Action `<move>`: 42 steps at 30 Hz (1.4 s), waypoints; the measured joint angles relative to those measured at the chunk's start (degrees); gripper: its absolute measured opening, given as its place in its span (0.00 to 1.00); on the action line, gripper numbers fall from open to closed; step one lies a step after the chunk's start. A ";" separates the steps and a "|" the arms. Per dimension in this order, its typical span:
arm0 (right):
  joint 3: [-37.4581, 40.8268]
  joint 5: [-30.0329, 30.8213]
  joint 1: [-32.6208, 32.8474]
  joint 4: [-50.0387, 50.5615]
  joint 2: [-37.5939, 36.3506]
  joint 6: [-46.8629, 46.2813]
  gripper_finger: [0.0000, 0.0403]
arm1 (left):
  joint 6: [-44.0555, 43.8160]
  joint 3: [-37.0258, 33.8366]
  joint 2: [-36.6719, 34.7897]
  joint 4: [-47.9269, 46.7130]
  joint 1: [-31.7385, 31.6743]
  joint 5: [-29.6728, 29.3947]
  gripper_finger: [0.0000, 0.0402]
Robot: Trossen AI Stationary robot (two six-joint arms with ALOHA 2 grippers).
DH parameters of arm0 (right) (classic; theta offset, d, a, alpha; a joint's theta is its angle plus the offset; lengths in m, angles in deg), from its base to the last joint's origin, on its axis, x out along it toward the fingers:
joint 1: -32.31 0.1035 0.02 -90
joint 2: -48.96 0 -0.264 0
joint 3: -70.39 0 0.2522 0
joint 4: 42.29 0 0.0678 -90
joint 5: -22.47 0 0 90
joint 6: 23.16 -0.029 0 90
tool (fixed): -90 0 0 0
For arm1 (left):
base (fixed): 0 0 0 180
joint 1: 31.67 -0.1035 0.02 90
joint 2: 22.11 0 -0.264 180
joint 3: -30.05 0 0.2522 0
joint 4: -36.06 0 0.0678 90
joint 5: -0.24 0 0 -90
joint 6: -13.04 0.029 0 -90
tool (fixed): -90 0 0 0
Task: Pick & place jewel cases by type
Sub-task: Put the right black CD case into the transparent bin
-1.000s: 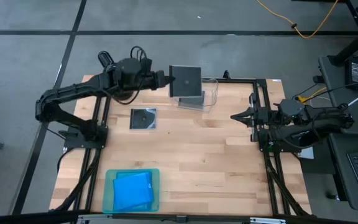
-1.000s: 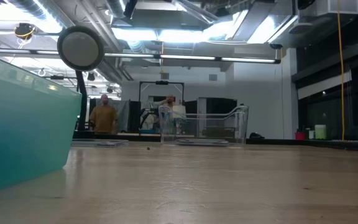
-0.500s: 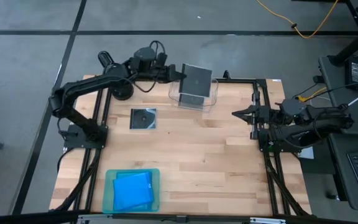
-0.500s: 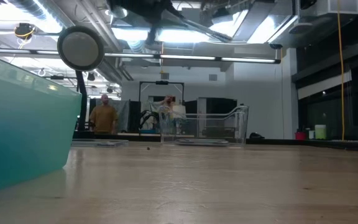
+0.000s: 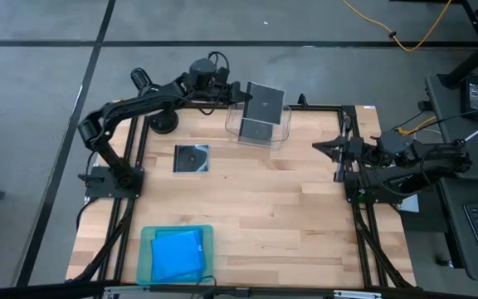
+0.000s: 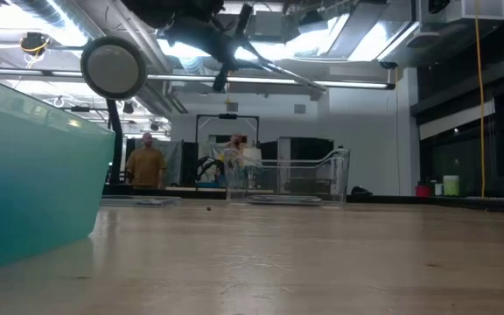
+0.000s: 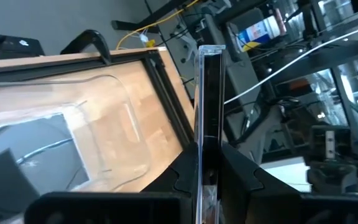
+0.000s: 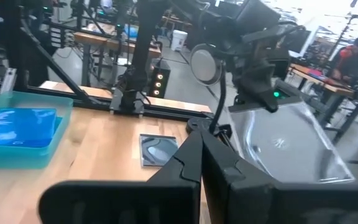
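High view shows us a wooden table [image 5: 264, 208] whose broad middle lies bare, with the clear plastic bin [image 5: 260, 124] at the far edge and the teal tray [image 5: 148, 257] at the near left corner, blue cases [image 5: 177, 253] stacked inside it. One dark grey case [image 5: 192, 158] lies flat on the wood, left of the bin and well apart from the tray. Our left gripper [image 5: 241, 94] reaches over the bin's left rim, jaws narrow and clamped on another dark grey case [image 5: 265, 101] that hangs above the bin; in the left wrist view we see that held case [image 7: 208, 106] edge-on between the fingers. Our right gripper [image 5: 322, 149] waits at the table's right edge with its fingers together.
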 joint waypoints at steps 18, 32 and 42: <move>0.00 1.73 0.00 0.00 -0.02 -0.13 0.02 | 4.62 0.00 7.76 0.33 -0.67 -0.26 0.07; 0.00 1.84 0.00 0.18 -0.02 1.10 0.02 | 6.76 0.00 12.18 -0.16 -0.65 -1.79 0.07; 0.00 1.84 0.00 1.57 -0.02 1.27 0.02 | 7.77 0.00 15.22 -0.25 -0.51 -3.14 0.07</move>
